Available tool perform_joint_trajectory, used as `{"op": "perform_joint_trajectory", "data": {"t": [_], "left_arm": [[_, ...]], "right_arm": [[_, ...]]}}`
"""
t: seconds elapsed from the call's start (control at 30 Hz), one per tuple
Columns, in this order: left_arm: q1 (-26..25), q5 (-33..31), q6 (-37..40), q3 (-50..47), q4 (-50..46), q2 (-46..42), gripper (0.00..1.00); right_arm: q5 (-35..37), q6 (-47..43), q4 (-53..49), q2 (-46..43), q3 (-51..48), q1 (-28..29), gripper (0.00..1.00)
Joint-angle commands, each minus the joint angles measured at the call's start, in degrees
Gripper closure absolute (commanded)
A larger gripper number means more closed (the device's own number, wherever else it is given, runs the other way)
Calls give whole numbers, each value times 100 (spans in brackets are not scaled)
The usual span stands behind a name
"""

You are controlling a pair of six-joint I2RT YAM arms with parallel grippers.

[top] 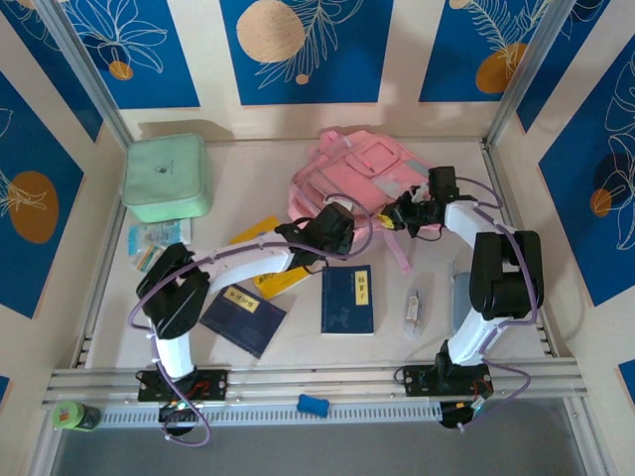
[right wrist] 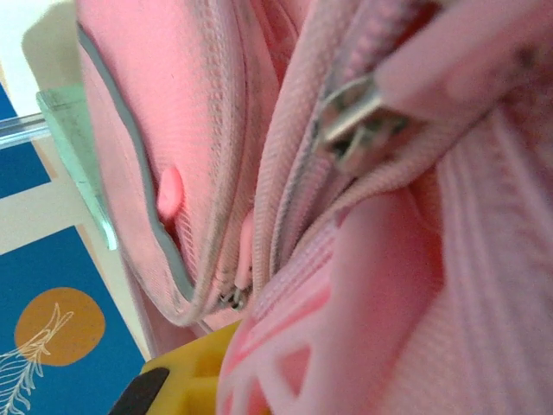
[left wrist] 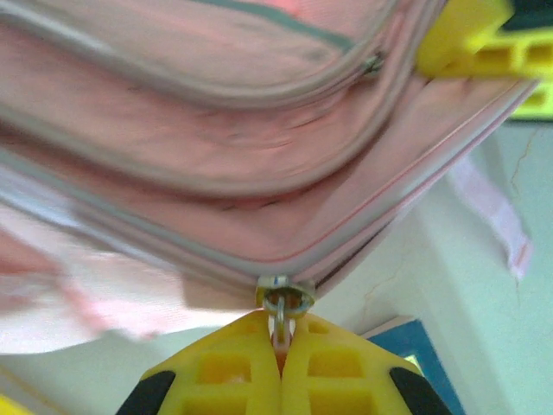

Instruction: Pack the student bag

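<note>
the student bag (top: 359,174) is laid on the worktop (top: 389,349) toward 12 o'clock, slightly to the 1 o'clock side and near the back wall, with a pink strap trailed toward 6 o'clock. the left end effector (left wrist: 281,346) is seen closed on a zip pull (left wrist: 282,327), which is pinched between its yellow fingers just below the metal slider (left wrist: 282,298) on the bag's grey-edged seam. the right end effector (top: 395,213) is held against the bag's edge, at 3 o'clock of the left one. it is closed, and pink fabric is pressed across its fingers (right wrist: 186,376) in the right wrist view, though whether any fabric is pinched cannot be told. another zip runner (right wrist: 352,121) is shown close up on the bag there. a mint green case (top: 167,177) is set at 10 o'clock, well apart from the bag. a dark blue book (top: 347,299) is laid at 6 o'clock, and a dark blue booklet (top: 243,317) at 7 o'clock, just beside the left arm. a yellow flat item (top: 283,283) is partly covered by that arm. a small clear object (top: 415,302) is laid at 5 o'clock, between the book and the right arm.
</note>
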Motion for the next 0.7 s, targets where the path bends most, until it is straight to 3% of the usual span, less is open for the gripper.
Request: {"op": "perform_joint_trajectory", "data": {"t": [0.0, 0.13, 0.2, 0.27, 0.37, 0.47, 0.53, 0.67], "left_arm": [[19, -266, 109, -299, -903, -436, 100], [-78, 417, -64, -115, -773, -346, 100], [-180, 697, -90, 96, -557, -207, 100], [-244, 745, -142, 444, -581, 3, 100], [-245, 541, -250, 711, -644, 156, 100], [-236, 348, -213, 836, -632, 198, 100], [-236, 362, -122, 930, -673, 250, 100], [-237, 185, -218, 1007, -780, 309, 100]], "right_arm": [[301, -612, -76, 197, 774, -573, 100], [263, -665, -333, 533, 1429, -590, 100], [315, -702, -578, 671, 1708, -531, 94], [157, -603, -557, 596, 1644, -555, 80], [161, -617, -691, 216, 1361, -564, 52], [228, -690, -1031, -235, 927, -610, 32], [-300, -416, -824, -542, 385, -612, 23], [-1152, 922, 579, -1096, -883, -338, 17]]}}
